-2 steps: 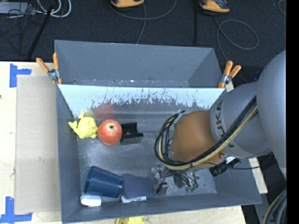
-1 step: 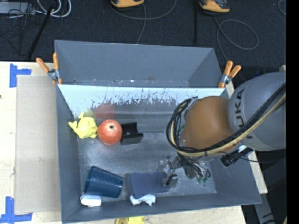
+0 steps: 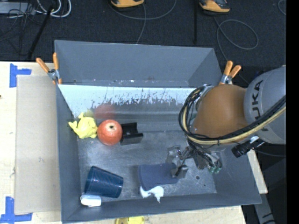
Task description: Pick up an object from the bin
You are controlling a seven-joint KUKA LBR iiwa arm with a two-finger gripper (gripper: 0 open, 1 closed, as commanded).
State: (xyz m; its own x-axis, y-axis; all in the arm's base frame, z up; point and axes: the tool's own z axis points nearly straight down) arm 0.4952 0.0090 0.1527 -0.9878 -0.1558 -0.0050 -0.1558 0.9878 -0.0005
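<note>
Where the flat blue pad (image 3: 154, 175) lies by the bin's (image 3: 135, 73) lower wall, the pincer (image 3: 179, 166) hangs at its right edge, probably the best hold on something flat; clenched or released, I cannot tell.

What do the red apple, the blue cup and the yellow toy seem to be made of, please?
Red apple: likely hard plastic or foam, smooth with a faint sheen; real fruit cannot be ruled out. Blue cup: probably plastic, smooth, evenly dark blue. Yellow toy: seems soft rubber or plush, matte and lumpy; too small to tell which.
</note>
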